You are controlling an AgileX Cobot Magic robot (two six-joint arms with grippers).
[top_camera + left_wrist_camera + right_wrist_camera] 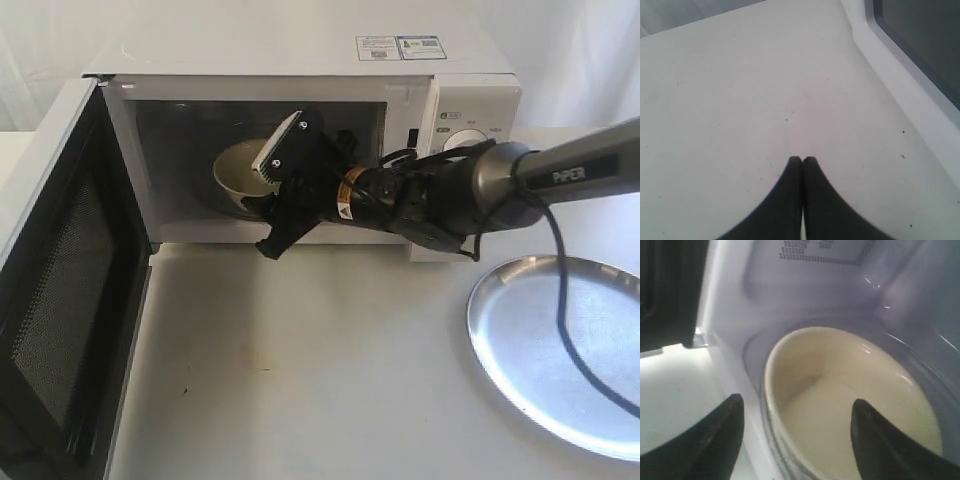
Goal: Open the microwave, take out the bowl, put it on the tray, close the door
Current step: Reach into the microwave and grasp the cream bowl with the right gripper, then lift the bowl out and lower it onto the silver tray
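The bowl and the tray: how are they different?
The bowl is cream, deep and small; the tray is shiny silver, shallow and much wider. The bowl sits inside the microwave, while the tray lies on the table outside it. Both are round and look empty.

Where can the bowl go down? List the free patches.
Free: the table between the open door and the tray; the tray itself, though a cable crosses it. Crowded: the microwave mouth, filled by the right gripper and bowl.
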